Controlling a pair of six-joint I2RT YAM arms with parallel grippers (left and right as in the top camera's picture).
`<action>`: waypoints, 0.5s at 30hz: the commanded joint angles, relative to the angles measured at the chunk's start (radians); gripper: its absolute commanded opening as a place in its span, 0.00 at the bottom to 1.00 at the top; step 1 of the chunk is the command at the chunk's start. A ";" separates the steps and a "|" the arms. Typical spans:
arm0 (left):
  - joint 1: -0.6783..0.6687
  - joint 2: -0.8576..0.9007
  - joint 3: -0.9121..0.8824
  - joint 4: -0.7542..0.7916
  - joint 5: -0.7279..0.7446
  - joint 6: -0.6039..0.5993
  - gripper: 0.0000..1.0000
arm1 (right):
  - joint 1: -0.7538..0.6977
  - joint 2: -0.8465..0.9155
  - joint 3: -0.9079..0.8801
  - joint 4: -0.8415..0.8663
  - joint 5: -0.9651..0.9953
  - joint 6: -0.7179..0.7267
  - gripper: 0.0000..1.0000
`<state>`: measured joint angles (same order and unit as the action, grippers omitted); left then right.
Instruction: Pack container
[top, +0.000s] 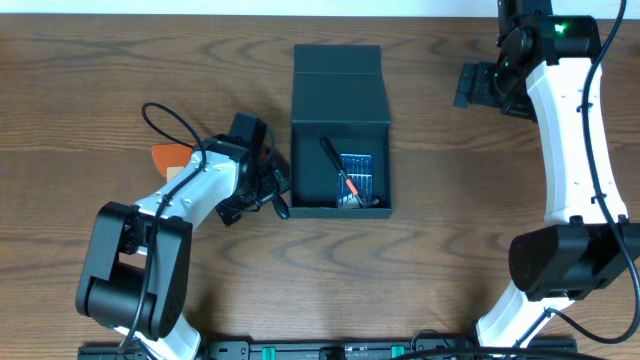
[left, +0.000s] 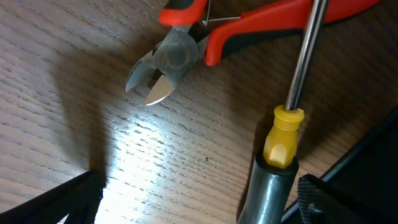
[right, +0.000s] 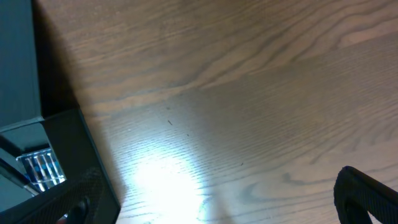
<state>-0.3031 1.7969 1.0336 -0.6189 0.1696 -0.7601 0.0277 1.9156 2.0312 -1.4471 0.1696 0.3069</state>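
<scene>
Container (top: 340, 85) sits open, holding a bit case (top: 359, 170); at its 9 o'clock, side cutters (left: 180, 53) and screwdriver (left: 283, 143) lie unpacked under the left gripper (top: 263, 186), jaws apart; right gripper (top: 480, 88), 2 o'clock, likewise.

A pair of side cutters (left: 180, 53) with red handles lies on the wooden worktop (left: 93, 81) at the far side. Its grey blades are slightly parted and point toward the near left. A screwdriver (left: 280, 155) lies to the right, its steel shaft crossing over one red handle and its yellow collar and dark grip toward the near edge. The left gripper (left: 199, 193) is spread wide, and the screwdriver's grip sits between its fingers (left: 68, 202), just beside the right one.
</scene>
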 joint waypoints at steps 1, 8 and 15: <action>-0.002 0.037 0.004 0.013 -0.006 -0.005 0.99 | -0.001 -0.007 0.018 -0.002 0.010 0.014 0.99; -0.002 0.063 0.004 0.012 -0.005 -0.005 0.99 | -0.001 -0.007 0.018 -0.002 0.010 0.014 0.99; -0.002 0.074 0.004 0.012 -0.005 -0.005 0.97 | -0.001 -0.007 0.018 -0.002 0.010 0.014 0.99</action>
<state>-0.3031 1.8122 1.0481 -0.6235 0.1604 -0.7635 0.0277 1.9156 2.0312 -1.4471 0.1696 0.3069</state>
